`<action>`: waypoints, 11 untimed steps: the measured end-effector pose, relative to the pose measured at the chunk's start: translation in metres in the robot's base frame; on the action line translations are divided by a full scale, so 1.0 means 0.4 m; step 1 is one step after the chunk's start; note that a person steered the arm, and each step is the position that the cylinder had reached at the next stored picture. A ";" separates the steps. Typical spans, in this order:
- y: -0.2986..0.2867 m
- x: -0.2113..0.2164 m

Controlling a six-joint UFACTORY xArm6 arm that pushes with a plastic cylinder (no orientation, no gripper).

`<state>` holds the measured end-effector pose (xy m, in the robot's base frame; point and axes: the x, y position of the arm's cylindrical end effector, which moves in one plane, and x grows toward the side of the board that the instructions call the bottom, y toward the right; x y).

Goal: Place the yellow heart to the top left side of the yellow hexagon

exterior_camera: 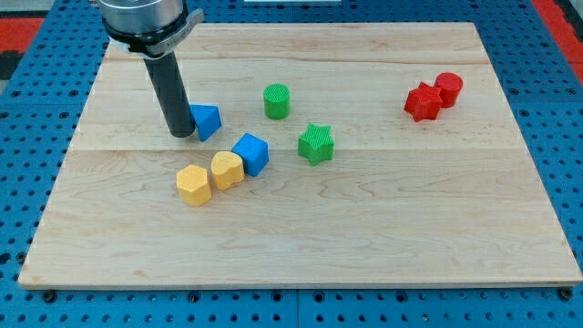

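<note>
The yellow hexagon (193, 185) lies left of the board's middle. The yellow heart (227, 169) touches it on its upper right. My tip (182, 135) stands above both yellow blocks, toward the view's top, and is apart from them. It is right against the left side of a blue triangle (207, 120). A blue cube (250, 153) touches the heart's upper right.
A green cylinder (277, 100) and a green star (316, 143) lie near the board's middle. A red star (422, 102) and a red cylinder (448, 87) touch each other at the upper right. The wooden board (410, 228) has blue pegboard around it.
</note>
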<state>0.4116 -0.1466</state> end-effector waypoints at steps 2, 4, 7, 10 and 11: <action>-0.080 0.208; 0.094 0.313; 0.219 0.134; 0.059 0.145; 0.065 0.114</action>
